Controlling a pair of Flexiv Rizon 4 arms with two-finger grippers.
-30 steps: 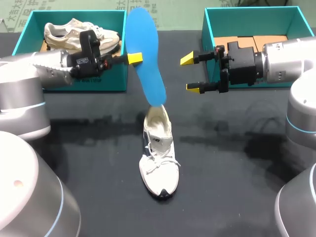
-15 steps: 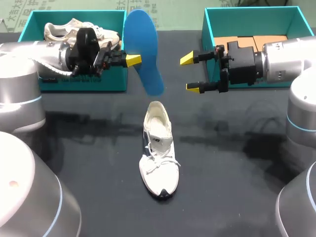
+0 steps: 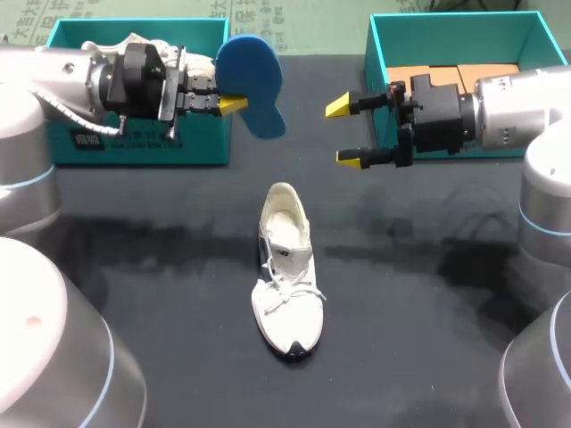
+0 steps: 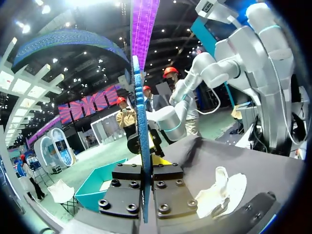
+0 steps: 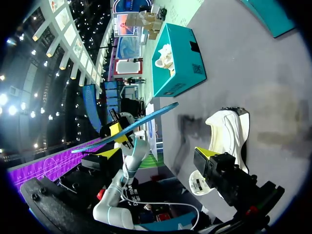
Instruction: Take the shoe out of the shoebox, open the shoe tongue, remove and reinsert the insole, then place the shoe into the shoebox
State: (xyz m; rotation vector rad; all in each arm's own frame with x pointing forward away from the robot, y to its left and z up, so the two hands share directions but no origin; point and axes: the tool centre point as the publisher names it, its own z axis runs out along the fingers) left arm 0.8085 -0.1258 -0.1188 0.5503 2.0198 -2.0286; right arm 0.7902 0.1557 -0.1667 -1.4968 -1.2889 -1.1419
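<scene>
L fingers: clamped on insole, clear of shoe for reinsert.
R fingers: apart, empty, prob. ready to steady shoe.

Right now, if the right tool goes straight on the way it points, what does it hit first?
Likely the blue insole clamped in the left tool: the open right tool points across at it. Depth is unclear, so it could pass beside.

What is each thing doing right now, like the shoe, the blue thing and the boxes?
blue insole: out of the shoe, held in the air.
left gripper: shut on the blue insole.
right gripper: open, empty.
white shoe: standing on the table, untouched.
left shoebox: open, another shoe inside.
right shoebox: open, no shoe showing.
</scene>
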